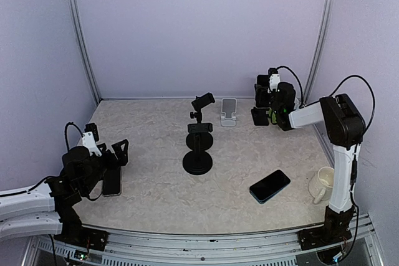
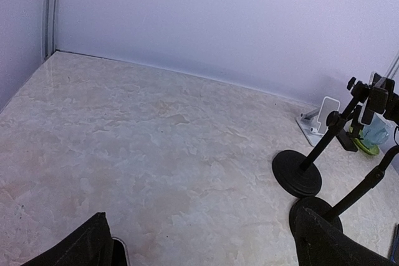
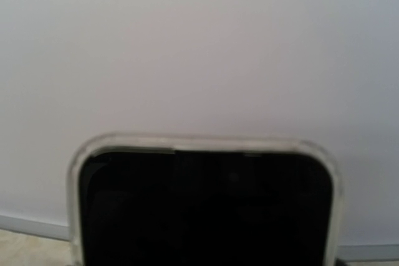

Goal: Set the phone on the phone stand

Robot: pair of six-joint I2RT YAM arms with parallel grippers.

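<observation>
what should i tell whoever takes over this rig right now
Left gripper: open, empty, low over the table's left side, with a spare phone lying by it.
Right gripper: closed on the silver-rimmed phone, held in the air just right of the white phone stand.
Done: phone is lifted and near the stand.
Left: set it on the stand, then let go.
</observation>
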